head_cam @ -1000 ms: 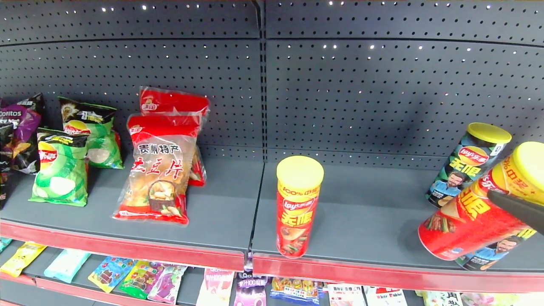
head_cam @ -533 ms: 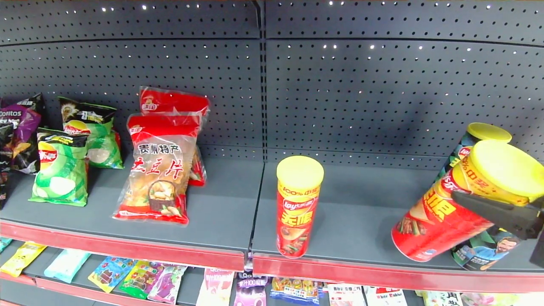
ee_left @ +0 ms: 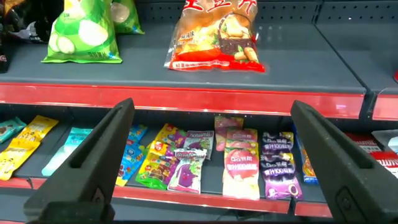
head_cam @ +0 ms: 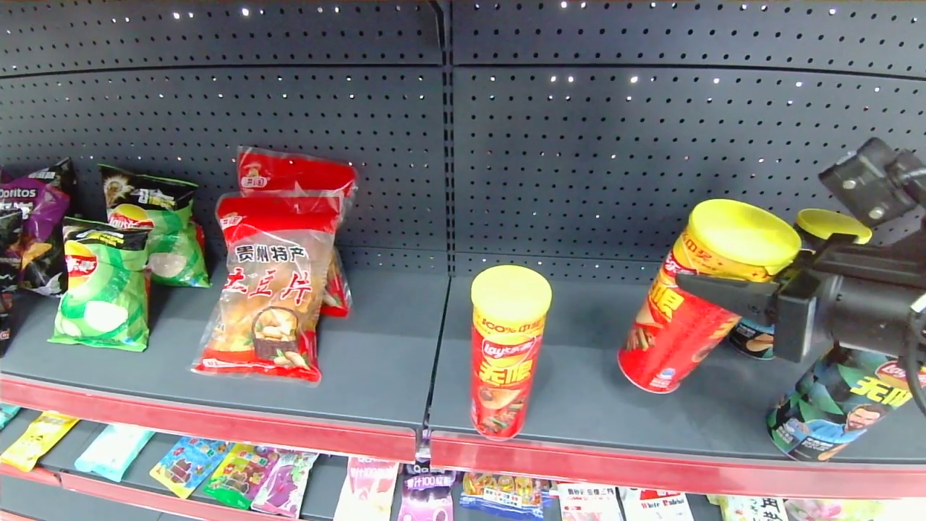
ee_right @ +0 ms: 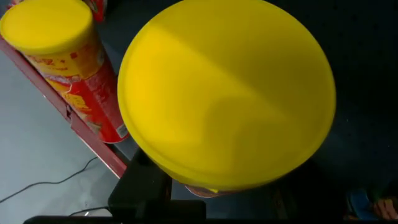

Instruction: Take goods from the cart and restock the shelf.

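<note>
Right gripper (head_cam: 723,289): right of centre in the head view, clamped on the held red can (head_cam: 665,340) just under its yellow lid (ee_right: 227,93). One dark finger (head_cam: 716,295) lies across the front of the can.

Held red can: tilted, lid toward the upper right, base toward the lower left and low over the shelf board (head_cam: 579,340). Cannot tell whether the base touches the board.

Standing red can (head_cam: 508,354): upright at frame centre, near the board's front edge, apart from the held can and to its left. It also shows beside the yellow lid in the right wrist view (ee_right: 59,56).

Dark cans: one behind the held can, its yellow top (head_cam: 832,224) showing at right; another (head_cam: 832,412) at lower right, under the arm.

Left gripper (ee_left: 211,104): fingers spread wide, nothing between them, facing the red shelf lip and the small packets (ee_left: 242,165) on the tier below.

Left part of the head view: green chip bags (head_cam: 105,289) and red-topped clear bags (head_cam: 271,289) on the same board.
</note>
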You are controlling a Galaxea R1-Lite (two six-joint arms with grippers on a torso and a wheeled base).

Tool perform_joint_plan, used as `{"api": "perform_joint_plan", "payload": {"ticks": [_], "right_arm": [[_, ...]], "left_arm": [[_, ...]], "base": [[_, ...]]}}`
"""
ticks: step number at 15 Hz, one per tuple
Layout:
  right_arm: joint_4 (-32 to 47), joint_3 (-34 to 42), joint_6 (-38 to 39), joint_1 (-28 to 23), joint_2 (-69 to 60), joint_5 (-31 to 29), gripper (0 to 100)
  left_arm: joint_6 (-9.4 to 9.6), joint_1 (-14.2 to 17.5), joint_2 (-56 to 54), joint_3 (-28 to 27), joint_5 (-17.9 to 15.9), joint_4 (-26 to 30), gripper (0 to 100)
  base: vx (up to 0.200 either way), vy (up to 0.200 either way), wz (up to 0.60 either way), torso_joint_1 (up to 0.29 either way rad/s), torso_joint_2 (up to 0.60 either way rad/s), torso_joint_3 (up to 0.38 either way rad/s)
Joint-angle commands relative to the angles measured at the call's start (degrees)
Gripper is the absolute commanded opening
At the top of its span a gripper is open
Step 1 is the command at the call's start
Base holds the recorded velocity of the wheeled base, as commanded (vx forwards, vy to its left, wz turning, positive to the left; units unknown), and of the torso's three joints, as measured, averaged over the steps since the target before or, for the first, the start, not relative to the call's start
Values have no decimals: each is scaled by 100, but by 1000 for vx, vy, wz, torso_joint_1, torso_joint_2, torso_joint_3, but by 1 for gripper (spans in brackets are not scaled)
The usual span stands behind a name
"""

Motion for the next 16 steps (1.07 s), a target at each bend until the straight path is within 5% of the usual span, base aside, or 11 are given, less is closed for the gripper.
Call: {"api": "perform_joint_plan", "payload": {"ticks": [1,16], "right_arm": [[-3,-377,-12,5,654,1,0],[-12,-2047,-38,260,2535,238,0]], "left_arm": [[-5,1,-1,0,0,-1,100],[4,1,-1,0,0,-1,100]], "base": [[0,0,0,0,0,0],[0,0,0,0,0,0]]}}
